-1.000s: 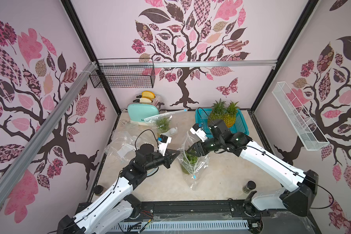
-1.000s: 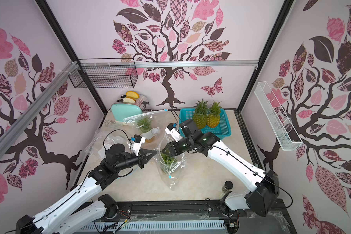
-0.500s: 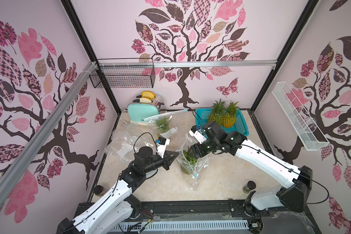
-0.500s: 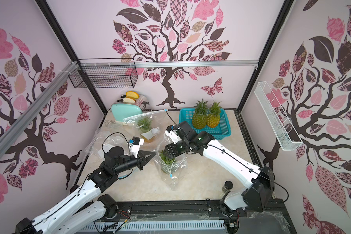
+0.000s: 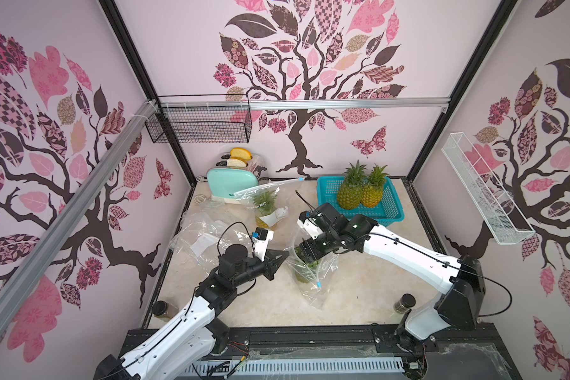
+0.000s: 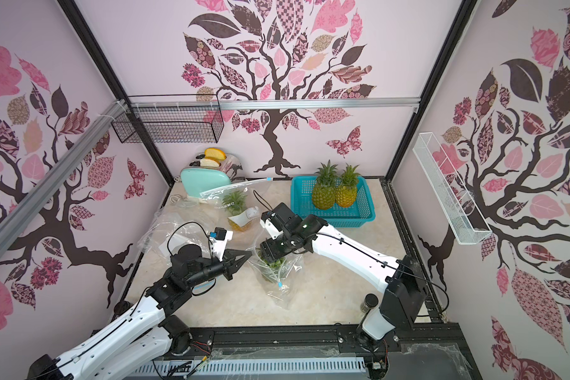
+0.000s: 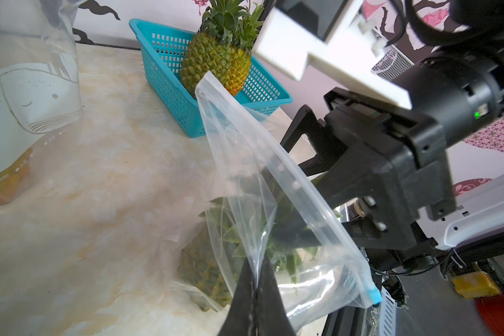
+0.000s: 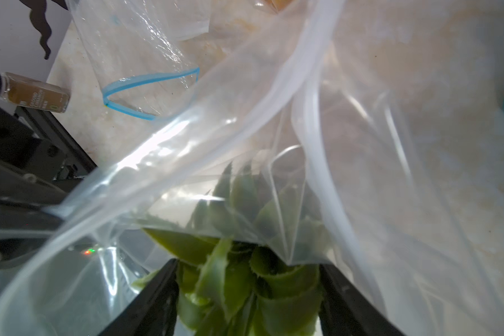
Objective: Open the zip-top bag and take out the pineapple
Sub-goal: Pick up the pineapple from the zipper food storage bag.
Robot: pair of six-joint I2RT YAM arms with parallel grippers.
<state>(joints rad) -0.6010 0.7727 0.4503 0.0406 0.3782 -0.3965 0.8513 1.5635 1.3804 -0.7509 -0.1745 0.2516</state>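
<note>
A: Where is the pineapple (image 7: pixel 200 270)?
B: In the bag (image 7: pixel 239 139) on the worktop (image 7: pixel 114 174). The left end effector (image 7: pixel 255 272) pinches the bag's edge. The right end effector (image 8: pixel 246 264) is apart around the leaves (image 8: pixel 230 288).

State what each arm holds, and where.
Left fingers pinch the bag by its wall near the zip. Right fingers straddle the pineapple leaves inside; grip cannot be told.

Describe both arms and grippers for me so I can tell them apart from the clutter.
Left arm and right arm match: white shells, black joints and bases, thin black cables looping alongside. Each wrist carries a white camera bracket with a blue plug. The left gripper and right gripper are black, tapering to wedge-shaped tips. A small green light glows on the right wrist.
</note>
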